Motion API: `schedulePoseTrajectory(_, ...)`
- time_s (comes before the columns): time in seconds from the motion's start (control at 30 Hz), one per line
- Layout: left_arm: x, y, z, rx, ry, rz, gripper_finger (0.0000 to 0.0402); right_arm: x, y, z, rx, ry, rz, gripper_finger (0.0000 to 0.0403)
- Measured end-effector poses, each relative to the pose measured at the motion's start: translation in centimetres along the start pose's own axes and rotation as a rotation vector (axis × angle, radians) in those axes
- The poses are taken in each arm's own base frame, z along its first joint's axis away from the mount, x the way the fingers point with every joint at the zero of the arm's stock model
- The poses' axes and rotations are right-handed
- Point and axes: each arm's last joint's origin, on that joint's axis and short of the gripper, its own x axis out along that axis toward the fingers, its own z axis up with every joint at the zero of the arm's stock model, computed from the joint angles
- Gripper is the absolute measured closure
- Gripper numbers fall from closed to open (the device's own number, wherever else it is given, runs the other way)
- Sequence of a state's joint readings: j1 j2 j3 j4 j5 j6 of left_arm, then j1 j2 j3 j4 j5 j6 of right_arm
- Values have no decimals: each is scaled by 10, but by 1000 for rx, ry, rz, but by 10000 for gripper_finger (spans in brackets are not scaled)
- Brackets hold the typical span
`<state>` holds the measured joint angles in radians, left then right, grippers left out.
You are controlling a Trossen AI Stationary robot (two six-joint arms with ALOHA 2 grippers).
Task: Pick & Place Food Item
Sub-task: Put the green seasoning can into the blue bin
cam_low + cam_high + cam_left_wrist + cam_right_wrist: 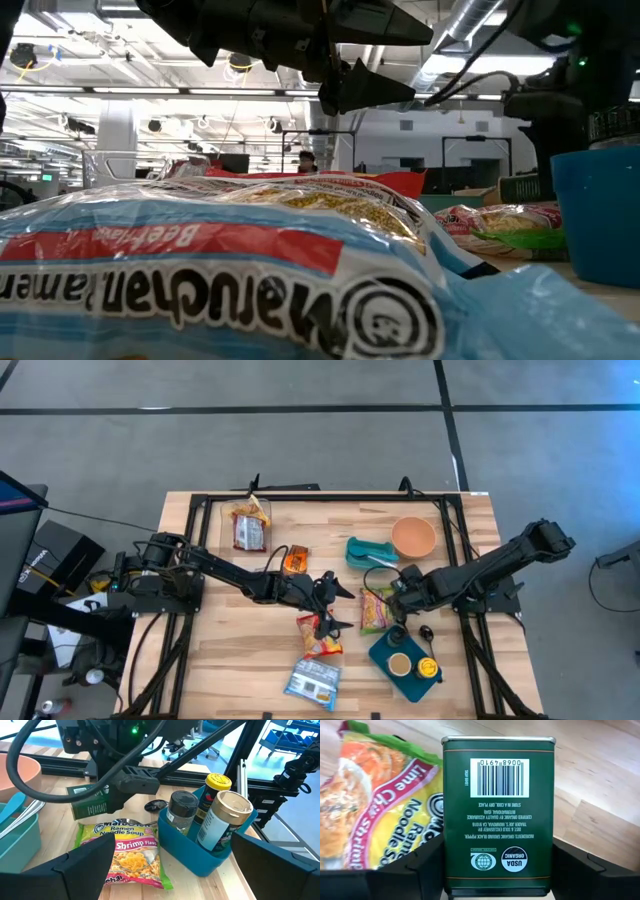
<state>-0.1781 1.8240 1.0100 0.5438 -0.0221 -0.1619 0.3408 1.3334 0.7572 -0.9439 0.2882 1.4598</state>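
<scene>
While the right gripper (497, 870) pinches the green tin (498, 815) between its jaws beside the ramen (375, 800), probably for placing, the left gripper (165, 870) hovers spread beside the caddy (195, 852).

A glossy green metal pepper tin (498, 815) stands beside a shiny crinkled plastic ramen packet (375, 800) on the smooth pale wooden table (600, 780).
</scene>
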Motion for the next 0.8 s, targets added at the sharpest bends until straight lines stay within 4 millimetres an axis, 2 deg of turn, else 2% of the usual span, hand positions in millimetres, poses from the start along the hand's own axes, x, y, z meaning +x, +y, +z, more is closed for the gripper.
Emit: schedulePoseTrajectory(0.8,0,0,0,0,0,0,11,-27,12,11,12,-40,34,133)
